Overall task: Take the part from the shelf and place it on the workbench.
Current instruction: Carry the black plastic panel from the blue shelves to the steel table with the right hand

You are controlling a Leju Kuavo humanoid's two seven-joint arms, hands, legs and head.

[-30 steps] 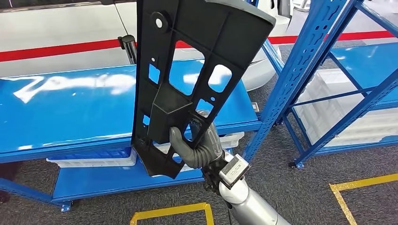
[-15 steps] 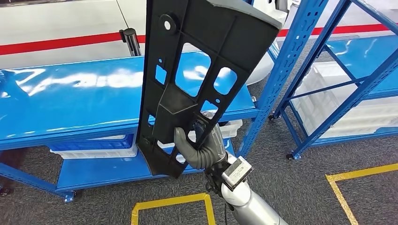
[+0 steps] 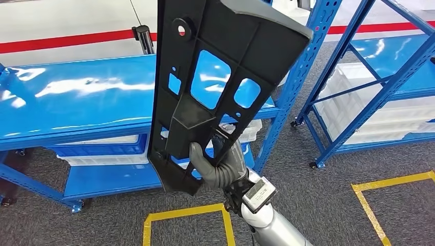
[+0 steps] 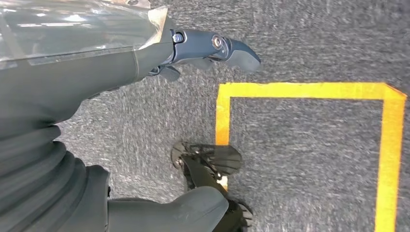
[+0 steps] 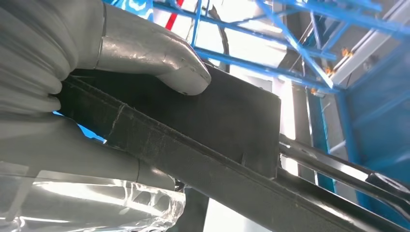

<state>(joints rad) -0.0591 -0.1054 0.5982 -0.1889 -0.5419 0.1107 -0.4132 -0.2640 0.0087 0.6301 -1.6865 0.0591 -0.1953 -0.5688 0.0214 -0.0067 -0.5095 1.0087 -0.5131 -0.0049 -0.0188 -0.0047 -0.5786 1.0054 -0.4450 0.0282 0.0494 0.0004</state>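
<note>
The black part is gripped at its lower end by the right hand – fingers closed round it – and, the blue tabletop having drawn no nearer, placing doesn't seem close – left hand empty.

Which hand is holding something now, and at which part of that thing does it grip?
The right hand grips the black plastic part near its lower end, holding it upright. The left hand holds nothing.
</note>
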